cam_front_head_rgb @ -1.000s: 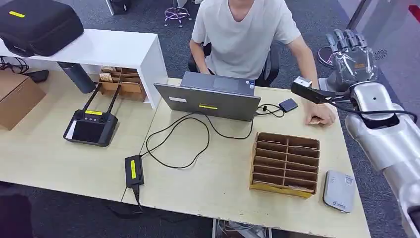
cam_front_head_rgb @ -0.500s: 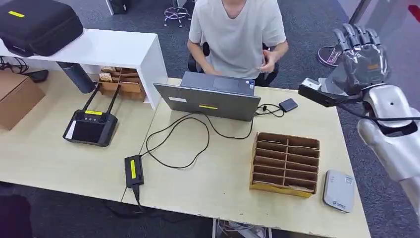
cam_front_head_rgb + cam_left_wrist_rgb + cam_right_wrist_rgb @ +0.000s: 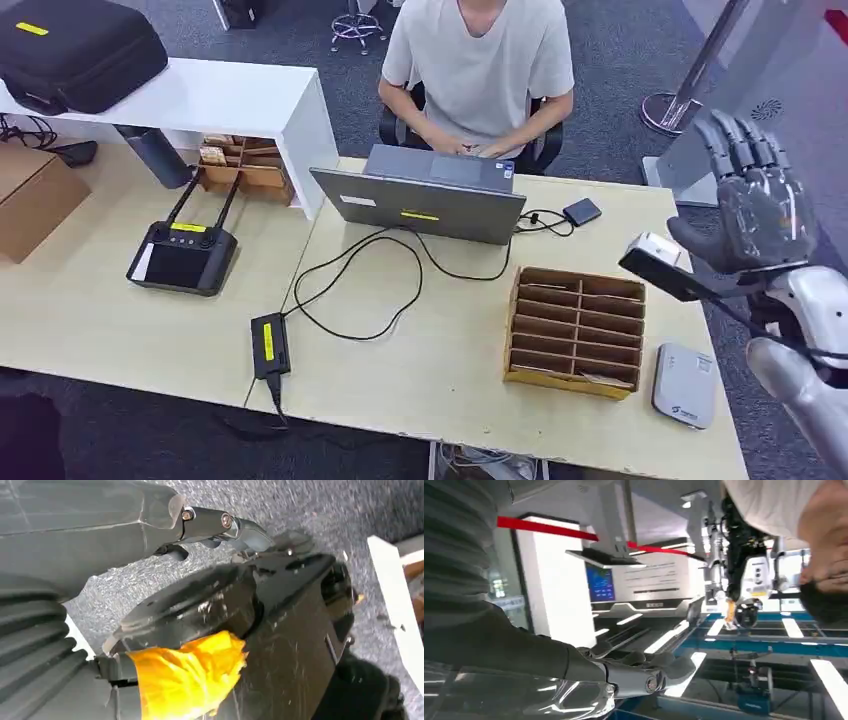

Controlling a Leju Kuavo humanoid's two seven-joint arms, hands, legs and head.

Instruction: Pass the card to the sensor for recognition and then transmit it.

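While its fingers point(image 3: 745, 150) stand upright and apart with nothing between them, the right hand point(image 3: 755, 205) hangs off the right edge of the bench point(image 3: 450, 380), level with the far end of the cardboard organiser point(image 3: 577, 330). A second ago it was raised farther away, past the bench's far right corner. Half a second ago it was still up there, and it has since drawn back toward the robot. The right wrist view agrees: the dark fingers lie stretched out and empty.

The left hand point(image 3: 100, 530) shows in its wrist view as a grey thumb and one dark finger above the carpet. Whether it grips anything cannot be told.

Near the right hand, the sensor point(image 3: 685, 385), a flat pale grey box with rounded corners, lies on the bench just beside the organiser's near right corner, where it lay before. A pale slip point(image 3: 600, 378) lies in the organiser's nearest slot. Whether that is the card cannot be told, and no card can be made out elsewhere.

Farther off, the person point(image 3: 480, 60) now has both hands at the keyboard of the laptop point(image 3: 425, 200). A second ago one of them rested on the bench near the far right corner.
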